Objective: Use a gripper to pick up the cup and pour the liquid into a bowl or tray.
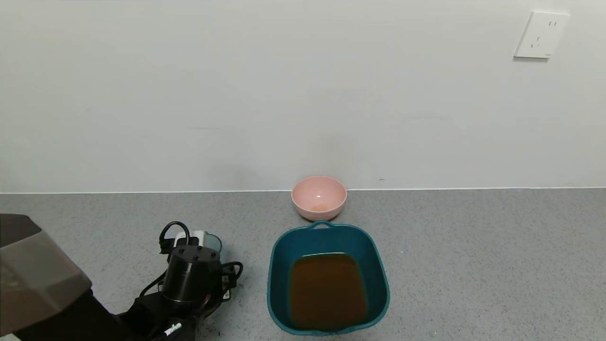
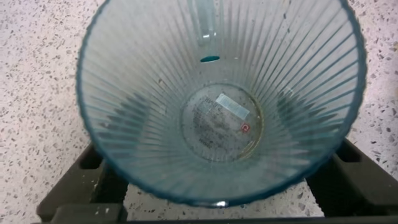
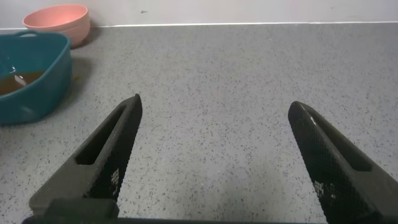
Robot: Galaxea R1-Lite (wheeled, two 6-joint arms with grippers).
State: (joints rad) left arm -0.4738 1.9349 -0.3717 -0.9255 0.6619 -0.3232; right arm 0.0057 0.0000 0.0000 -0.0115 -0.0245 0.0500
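The ribbed pale blue-grey cup [image 2: 217, 118] stands upright and empty on the speckled counter; its rim peeks out behind the left wrist in the head view [image 1: 213, 242]. My left gripper [image 2: 208, 106] is open, with one finger [image 2: 93, 165] on each side of the cup, and sits at the lower left in the head view [image 1: 194, 248]. The brown liquid [image 1: 326, 289] lies in the dark teal basin [image 1: 279, 265], to the right of the cup. My right gripper [image 3: 213, 106] is open and empty above bare counter; it does not show in the head view.
A small pink bowl [image 1: 318, 197] stands against the wall just behind the basin; both also show in the right wrist view, the bowl [image 3: 59, 22] and the basin [image 3: 43, 74]. Grey counter stretches to the right of the basin. A wall socket [image 1: 541, 34] is at the upper right.
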